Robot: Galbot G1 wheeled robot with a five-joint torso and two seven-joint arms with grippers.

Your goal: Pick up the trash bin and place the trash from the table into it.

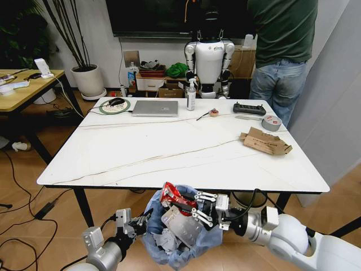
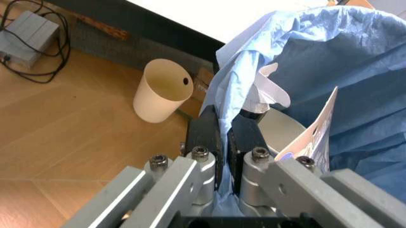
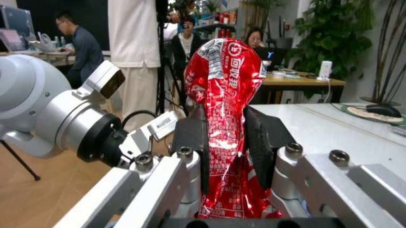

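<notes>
I saw the right gripper [image 3: 225, 142] pinching the red packet [image 3: 225, 95] over the trash bin [image 1: 180, 237], left gripper [image 2: 225, 137] clamping its bag rim, seemingly at 9 o'clock.

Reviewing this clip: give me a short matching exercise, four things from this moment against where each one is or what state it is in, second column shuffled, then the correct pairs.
Things
1. red packet
2. trash bin
3. brown cardboard
4. silver laptop

Places or states
A. lies flat on the table, near its right edge
B. closed, at the far side of the table
C. pinched in the right gripper, above the bin
D. below the table's near edge, its blue bag rim clamped by the left gripper

Pairs: 1-C, 2-D, 3-A, 4-B
</notes>
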